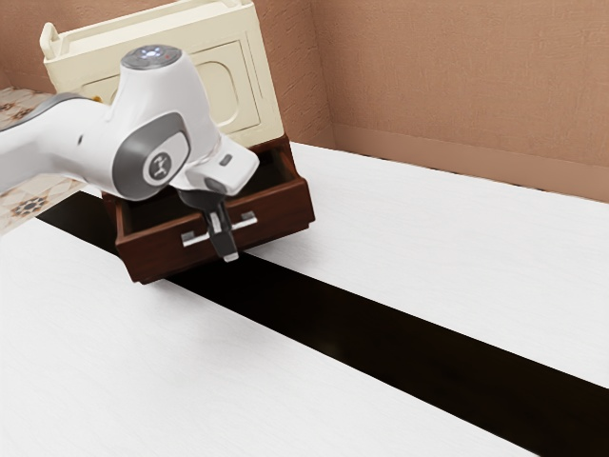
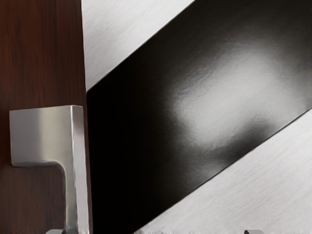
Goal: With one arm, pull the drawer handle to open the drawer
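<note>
- Drawer (image 1: 166,249) out in front of its cabinet, folks, its hollow plainly visible! It sits beneath the cream upper part (image 1: 262,95), over the tabletop (image 1: 428,286).
- Silver handle (image 1: 196,238) across the front panel, and the pincer (image 1: 223,242) is right there at its middle! Fingers apart, one apparently tucked behind the bar, the other out front: a hook, by my reading, not a squeeze.
- Here's the danger: with no clamp on that bar, a small lift or a twist of the wrist could slide the inner finger free, and the pull would be lost.
- Danger two: haul off-line and the drawer could skew and bind in its runners; haul too far and it might come right out and tip.
- Push back by mistake, and that inner finger could press on the front panel and nudge the drawer inward.
- Now, what's tough to call! The pincer covers the handle's middle, so the exact contact is anyone's guess. The white arm (image 1: 57,143) hides part of the cabinet and the drawer's rear, and the inside is deep in shadow.
- Down at the wrist view, the handle runs off the lower edge, fingertips barely peeking in; beyond lies the glossy black strip (image 1: 333,319), glare across it.
</note>
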You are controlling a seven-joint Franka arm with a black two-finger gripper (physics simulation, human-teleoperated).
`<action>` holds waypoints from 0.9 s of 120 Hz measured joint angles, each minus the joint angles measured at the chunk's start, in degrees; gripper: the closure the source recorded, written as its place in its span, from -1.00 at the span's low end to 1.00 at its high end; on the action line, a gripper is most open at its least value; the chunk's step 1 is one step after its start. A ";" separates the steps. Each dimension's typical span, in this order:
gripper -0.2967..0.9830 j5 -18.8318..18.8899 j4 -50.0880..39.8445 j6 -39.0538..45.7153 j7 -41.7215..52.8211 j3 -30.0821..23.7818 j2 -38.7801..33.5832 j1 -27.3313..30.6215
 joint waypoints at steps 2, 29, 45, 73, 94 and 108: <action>-0.16 -0.01 -0.12 0.00 -0.04 -0.09 -0.11 0.01; -0.20 -0.05 -1.78 0.03 -0.51 -1.41 -1.41 0.25; -0.20 0.55 -1.99 0.00 -0.83 -1.73 -2.29 0.20; -0.37 4.20 -1.72 -0.51 -1.57 -3.92 -6.56 1.06; -0.46 2.39 0.20 -2.46 -1.69 -3.94 -8.19 -2.06; -0.49 -2.41 1.09 -4.88 -0.54 -3.78 -8.25 -0.72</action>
